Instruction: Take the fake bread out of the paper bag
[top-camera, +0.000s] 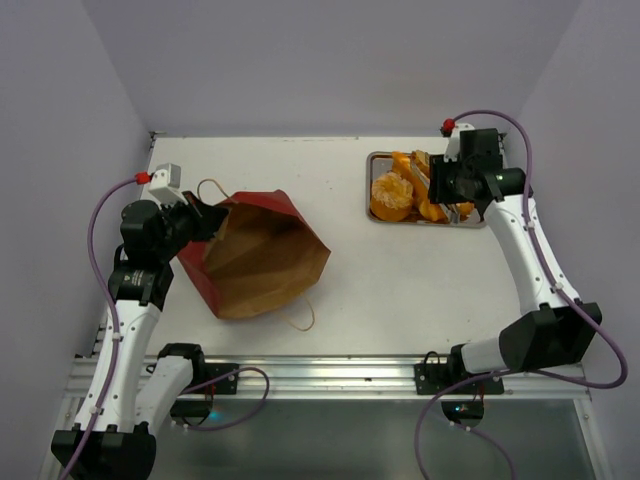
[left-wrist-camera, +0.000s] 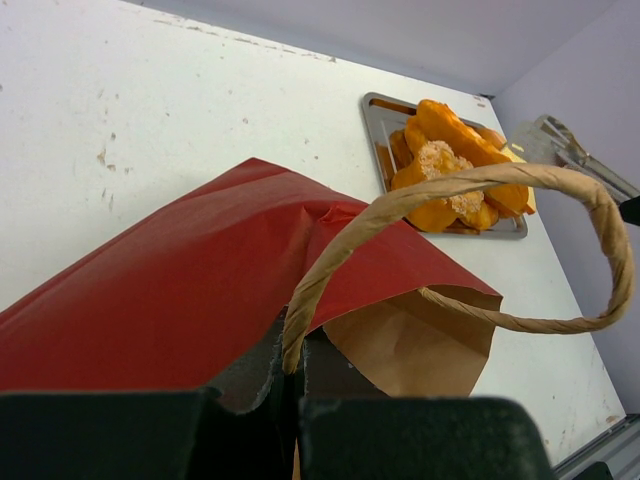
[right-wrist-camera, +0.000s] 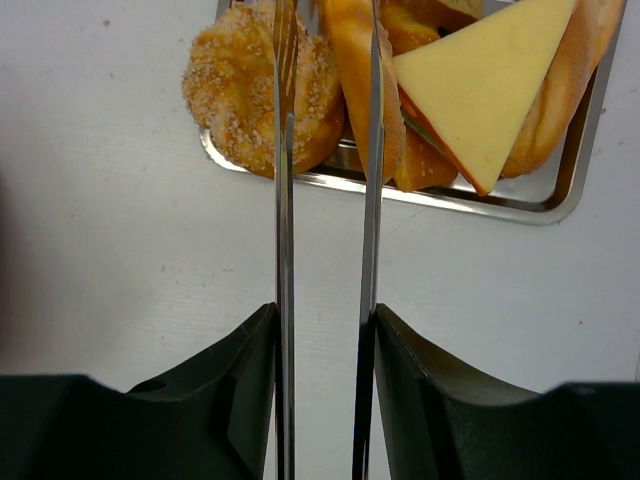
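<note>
Fake bread (right-wrist-camera: 260, 85) lies heaped on the tray (right-wrist-camera: 470, 203). The right fingers (right-wrist-camera: 230, 380) clamp tongs (right-wrist-camera: 284, 250) whose tips straddle one piece, probably to release it. The left fingers (left-wrist-camera: 420, 440), pressed together on the paper bag (top-camera: 262, 255) rim, prop its mouth open on the surface (top-camera: 400, 290).

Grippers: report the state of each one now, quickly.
Left gripper: shut on the rim of the paper bag.
Right gripper: partly open, holding the metal tongs, whose tips are over the tray.

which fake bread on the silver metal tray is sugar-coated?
The round golden bun at the silver metal tray's corner: grainy sugar crust, while the pale triangular slice and the long orange pieces are smooth.
</note>
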